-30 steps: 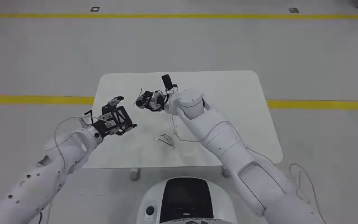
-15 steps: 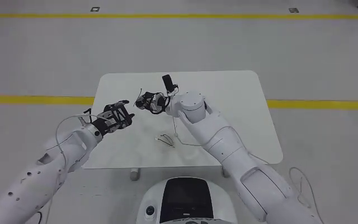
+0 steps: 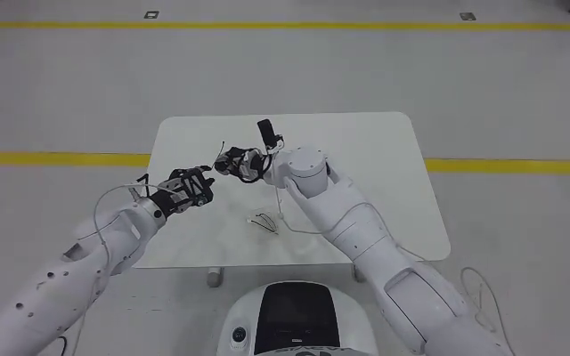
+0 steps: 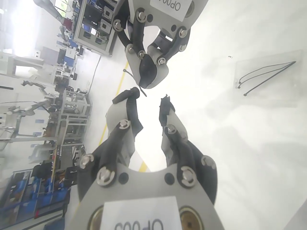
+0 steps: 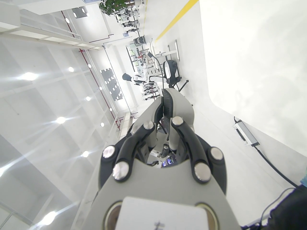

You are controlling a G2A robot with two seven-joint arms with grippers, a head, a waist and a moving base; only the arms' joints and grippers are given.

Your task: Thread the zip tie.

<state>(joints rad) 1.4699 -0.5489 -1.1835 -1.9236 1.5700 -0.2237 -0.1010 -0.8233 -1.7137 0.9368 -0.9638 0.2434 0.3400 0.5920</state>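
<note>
My right gripper (image 3: 230,163) is held above the white table (image 3: 356,151), shut on a thin black zip tie (image 3: 221,149). In the left wrist view that gripper (image 4: 146,86) faces mine, with the zip tie (image 4: 128,72) sticking out on both sides of its closed tips. My left gripper (image 4: 148,96) is open just in front of it, and one fingertip (image 4: 132,94) lies right beside the tie's lower end. From above, the left gripper (image 3: 203,184) sits a short way left of the right one. In the right wrist view the gripper (image 5: 165,99) has its fingers pressed together.
Several spare zip ties (image 3: 264,221) lie on a clear sheet (image 4: 266,96) near the table's front middle. The table's right half and far side are bare. A power strip (image 5: 245,131) and cable lie on the floor beyond the table edge.
My left gripper has moved right, toward the right gripper, and narrowed its opening. The right gripper with the zip tie has shifted slightly.
</note>
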